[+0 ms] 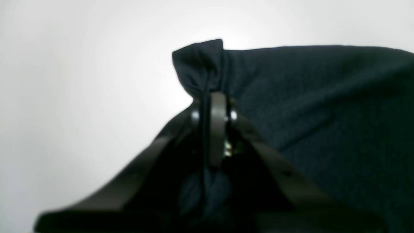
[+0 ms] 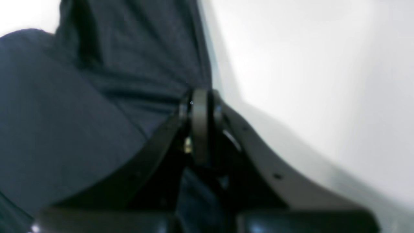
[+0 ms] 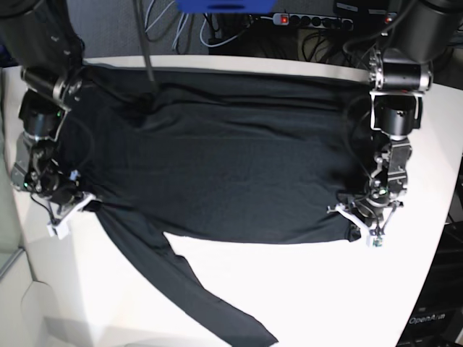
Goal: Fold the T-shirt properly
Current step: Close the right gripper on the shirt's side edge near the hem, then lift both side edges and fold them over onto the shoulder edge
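Observation:
The black T-shirt [image 3: 231, 166] lies spread flat across the white table [image 3: 325, 289]. One long sleeve [image 3: 195, 296] trails toward the front edge. My left gripper [image 3: 357, 225] sits at the shirt's lower corner on the base view's right. In the left wrist view the left gripper [image 1: 212, 100] is shut on the T-shirt [image 1: 323, 97], with a pinched tuft of cloth poking past the fingertips. My right gripper [image 3: 85, 202] is at the shirt's opposite edge, by the sleeve's root. The right wrist view shows the right gripper [image 2: 200, 97] shut at the hem of the T-shirt [image 2: 81, 113], with cloth between the fingers.
A power strip with cables [image 3: 311, 18] runs behind the table's far edge. A dark unit [image 3: 434, 318] stands off the table's front right corner. Bare white table surface lies in front of the shirt on the base view's right.

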Controlling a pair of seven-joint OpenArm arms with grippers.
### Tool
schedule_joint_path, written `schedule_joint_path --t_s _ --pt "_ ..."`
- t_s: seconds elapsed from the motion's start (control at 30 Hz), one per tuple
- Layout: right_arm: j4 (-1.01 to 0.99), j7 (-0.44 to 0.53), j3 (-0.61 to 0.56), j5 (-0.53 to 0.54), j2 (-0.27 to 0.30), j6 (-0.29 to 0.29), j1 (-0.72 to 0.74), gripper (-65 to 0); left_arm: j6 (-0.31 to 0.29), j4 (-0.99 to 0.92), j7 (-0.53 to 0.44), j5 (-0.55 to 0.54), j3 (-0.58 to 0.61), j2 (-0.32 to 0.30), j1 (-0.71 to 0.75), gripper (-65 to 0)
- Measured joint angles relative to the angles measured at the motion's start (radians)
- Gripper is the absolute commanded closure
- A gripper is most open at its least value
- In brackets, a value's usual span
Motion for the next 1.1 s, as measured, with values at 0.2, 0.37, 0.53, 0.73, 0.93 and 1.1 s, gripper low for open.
schedule_joint_path --t_s 0.2,0.37,0.53,0.73,0.93,1.1 --pt "0.283 -0.115 -0.002 -0.023 -0.076 -0.004 -0.116 -0.2 0.0 0.042 0.034 0.002 -0.002 0.0 0.011 0.0" --pt "0.444 -0.177 -0.005 -0.021 -0.1 -0.004 -0.163 -0.1 -0.001 0.239 0.172 0.007 -0.001 0.0 0.105 0.0" --pt "0.56 -0.247 -0.021 -0.018 -0.118 -0.003 -0.202 -0.1 -0.011 0.43 0.242 0.006 0.004 0.006 0.185 0.0" --pt "0.761 -0.321 -0.021 -0.024 -0.148 -0.004 -0.304 -0.1 -0.011 0.591 0.307 0.008 -0.101 0.003 0.283 0.0" --pt "0.913 -0.352 -0.024 -0.015 -0.156 -0.003 -0.375 -0.1 -0.004 0.708 0.336 0.012 -0.18 -0.002 0.358 0.0" --pt "1.005 -0.365 -0.023 -0.021 -0.155 -0.004 -0.433 -0.1 -0.01 0.794 0.394 0.012 -0.2 0.0 0.414 0.0"
